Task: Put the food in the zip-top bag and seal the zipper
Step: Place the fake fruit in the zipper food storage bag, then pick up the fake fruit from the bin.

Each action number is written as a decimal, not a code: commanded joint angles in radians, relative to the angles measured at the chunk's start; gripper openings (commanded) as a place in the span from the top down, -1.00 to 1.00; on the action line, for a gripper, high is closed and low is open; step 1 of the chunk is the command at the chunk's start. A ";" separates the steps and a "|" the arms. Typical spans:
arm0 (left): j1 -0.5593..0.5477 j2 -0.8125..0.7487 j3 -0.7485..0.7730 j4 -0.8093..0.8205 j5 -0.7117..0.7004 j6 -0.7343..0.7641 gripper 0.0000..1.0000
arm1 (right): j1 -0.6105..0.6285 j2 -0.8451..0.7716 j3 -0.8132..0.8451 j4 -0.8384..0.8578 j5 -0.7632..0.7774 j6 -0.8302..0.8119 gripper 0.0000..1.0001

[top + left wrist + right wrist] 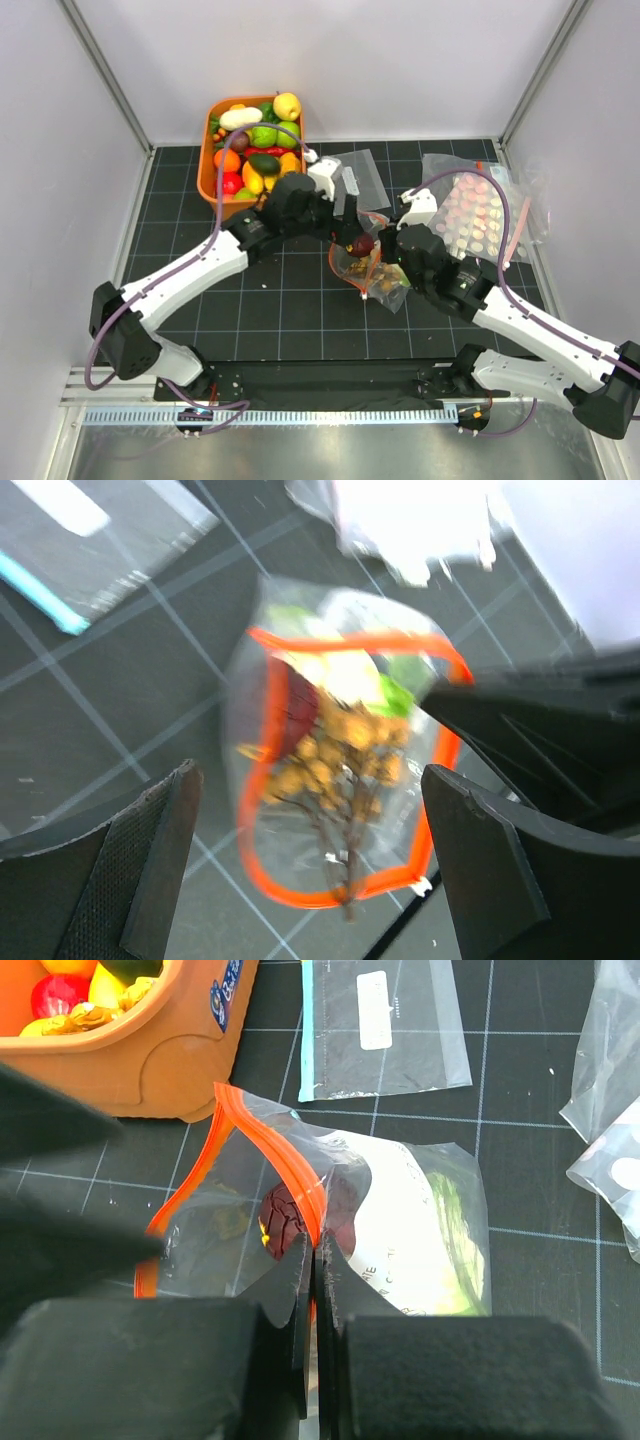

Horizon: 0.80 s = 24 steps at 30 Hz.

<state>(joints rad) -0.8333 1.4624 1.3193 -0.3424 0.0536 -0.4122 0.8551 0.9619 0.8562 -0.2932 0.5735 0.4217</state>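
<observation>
The zip-top bag [372, 272] lies crumpled mid-table with its mouth held open. In the left wrist view its orange-red zipper [304, 898] forms a wide loop. Inside lie a cluster of tan balls [345, 750] on a brown stem, a dark red fruit [283, 1218] and a white-and-green cauliflower [415, 1225]. My left gripper [310, 870] hangs just above the mouth, open wide, with nothing between its fingers. My right gripper [318, 1250] is shut on the zipper strip [280, 1155] at the bag's rim, holding that edge up.
An orange basket [205, 170] full of toy fruit stands at the back left, close to the bag. A flat clear bag with a blue edge [362, 175] lies behind the zip-top bag. A larger bag of pink discs [475, 215] rests at the right.
</observation>
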 commanded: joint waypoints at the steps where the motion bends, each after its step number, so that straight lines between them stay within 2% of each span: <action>1: 0.110 -0.056 0.055 -0.020 -0.011 -0.061 -0.86 | -0.004 -0.022 0.003 0.037 0.020 0.008 0.98; 3: 0.184 -0.050 0.058 -0.020 0.072 -0.108 -0.84 | -0.002 -0.026 0.001 0.038 0.020 0.005 0.98; 4: 0.253 -0.040 0.061 -0.018 0.092 -0.122 -0.81 | -0.004 -0.031 -0.005 0.043 0.022 0.002 0.98; 7: 0.361 -0.025 0.075 -0.017 0.121 -0.139 -0.79 | -0.004 -0.037 -0.009 0.049 0.026 -0.001 0.98; 15: 0.598 -0.036 0.045 0.018 0.059 -0.161 -0.81 | -0.005 -0.031 -0.009 0.055 0.017 -0.008 0.98; 17: 0.612 -0.010 0.038 0.066 -0.036 -0.160 -0.86 | -0.005 -0.028 -0.013 0.062 0.017 -0.008 0.98; 19: 0.614 0.033 0.079 0.047 -0.090 -0.128 -0.89 | -0.005 -0.023 -0.016 0.068 0.019 -0.009 0.98; 24: 0.615 0.243 0.362 -0.069 -0.129 -0.076 -0.89 | -0.005 -0.028 -0.014 0.065 0.020 -0.012 0.98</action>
<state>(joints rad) -0.2157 1.6173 1.5410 -0.3908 -0.0227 -0.5304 0.8539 0.9489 0.8375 -0.2848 0.5739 0.4171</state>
